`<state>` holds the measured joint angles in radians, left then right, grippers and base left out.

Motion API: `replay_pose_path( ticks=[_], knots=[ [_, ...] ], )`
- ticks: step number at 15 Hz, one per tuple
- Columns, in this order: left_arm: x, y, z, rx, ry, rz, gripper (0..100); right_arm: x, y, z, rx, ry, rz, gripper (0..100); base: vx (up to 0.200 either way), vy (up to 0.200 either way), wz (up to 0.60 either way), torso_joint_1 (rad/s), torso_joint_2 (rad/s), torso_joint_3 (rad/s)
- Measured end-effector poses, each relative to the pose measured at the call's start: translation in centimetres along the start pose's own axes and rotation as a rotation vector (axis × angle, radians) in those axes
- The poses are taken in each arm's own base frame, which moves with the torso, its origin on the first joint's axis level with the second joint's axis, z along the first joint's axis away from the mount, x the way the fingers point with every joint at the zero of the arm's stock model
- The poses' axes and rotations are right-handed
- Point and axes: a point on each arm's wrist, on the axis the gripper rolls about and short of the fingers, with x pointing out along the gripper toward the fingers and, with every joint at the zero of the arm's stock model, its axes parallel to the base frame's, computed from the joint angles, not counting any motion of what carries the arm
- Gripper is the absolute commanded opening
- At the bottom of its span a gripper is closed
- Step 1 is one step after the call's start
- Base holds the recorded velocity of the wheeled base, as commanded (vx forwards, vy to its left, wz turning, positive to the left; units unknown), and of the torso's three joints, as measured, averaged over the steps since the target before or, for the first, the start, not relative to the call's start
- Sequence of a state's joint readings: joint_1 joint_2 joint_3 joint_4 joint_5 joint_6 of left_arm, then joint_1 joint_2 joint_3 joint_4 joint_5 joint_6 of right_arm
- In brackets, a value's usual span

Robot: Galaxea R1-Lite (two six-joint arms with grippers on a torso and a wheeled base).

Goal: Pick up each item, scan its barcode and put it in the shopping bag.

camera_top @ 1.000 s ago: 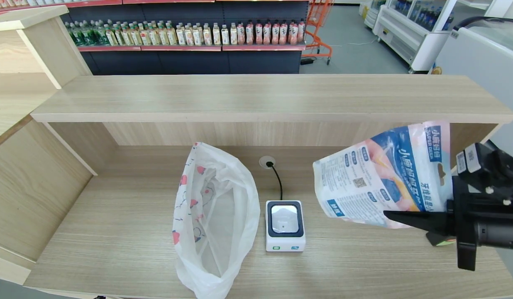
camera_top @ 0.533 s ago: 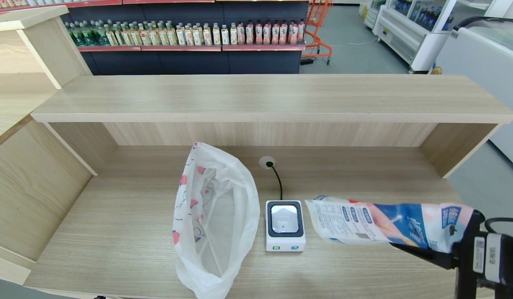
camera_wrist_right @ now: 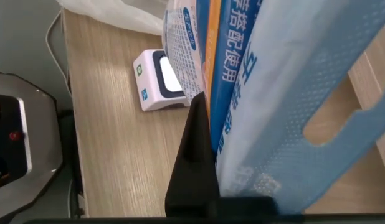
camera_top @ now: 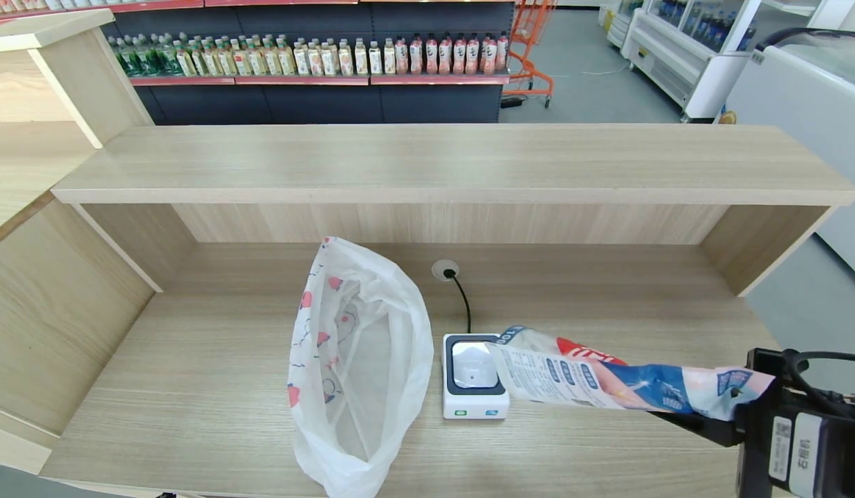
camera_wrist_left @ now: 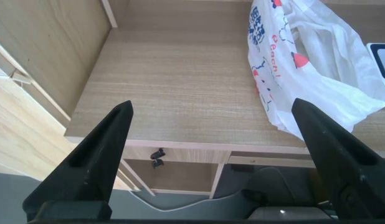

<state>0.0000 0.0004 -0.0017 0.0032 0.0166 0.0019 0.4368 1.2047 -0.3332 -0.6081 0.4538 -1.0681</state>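
Note:
My right gripper (camera_top: 704, 418) is shut on the top edge of a blue, white and pink pouch (camera_top: 607, 380), by its hang hole. The pouch is held well above the counter, nearly edge-on to the head camera, printed back partly in view. Its far end overlaps the right edge of the white barcode scanner (camera_top: 473, 377). In the right wrist view the pouch (camera_wrist_right: 273, 93) is edge-on, with a black finger (camera_wrist_right: 195, 155) against it and the scanner (camera_wrist_right: 156, 81) beyond. The white shopping bag (camera_top: 358, 366) with red prints stands open left of the scanner. My left gripper (camera_wrist_left: 211, 162) hangs open above the counter's front edge, left of the bag (camera_wrist_left: 304, 68).
A black cable (camera_top: 462, 301) runs from the scanner to a hole at the back of the counter (camera_top: 192, 387). A raised wooden ledge (camera_top: 455, 162) spans the back, with side walls at both ends. Shelves of bottles (camera_top: 310, 59) stand beyond.
The right arm turned the pouch from broad face towards the head camera to nearly edge-on, then carried it left until its end reached over the scanner. The bag and scanner stayed put.

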Motion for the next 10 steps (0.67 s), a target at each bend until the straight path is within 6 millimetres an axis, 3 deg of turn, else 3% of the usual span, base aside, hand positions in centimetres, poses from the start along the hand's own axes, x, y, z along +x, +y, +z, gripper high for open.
replay_pose_path(
  ticks=[3,8,10],
  knots=[
    [0.0,0.0,0.0,-0.001,0.0,0.0,100,0.2,-0.1,-0.1,0.004,0.006,0.003,0,0.0,0.2,0.0,-0.002,0.0,0.002],
    [0.0,0.0,0.0,0.001,0.0,0.001,100,0.4,0.2,-1.3,0.082,0.059,0.019,0,0.0,0.0,0.0,0.0,0.0,0.0],
    [0.0,0.0,0.0,0.001,0.0,0.0,100,0.5,0.3,-2.2,0.286,0.103,0.011,0,0.0,0.0,0.0,0.0,0.0,0.0]
  ],
)
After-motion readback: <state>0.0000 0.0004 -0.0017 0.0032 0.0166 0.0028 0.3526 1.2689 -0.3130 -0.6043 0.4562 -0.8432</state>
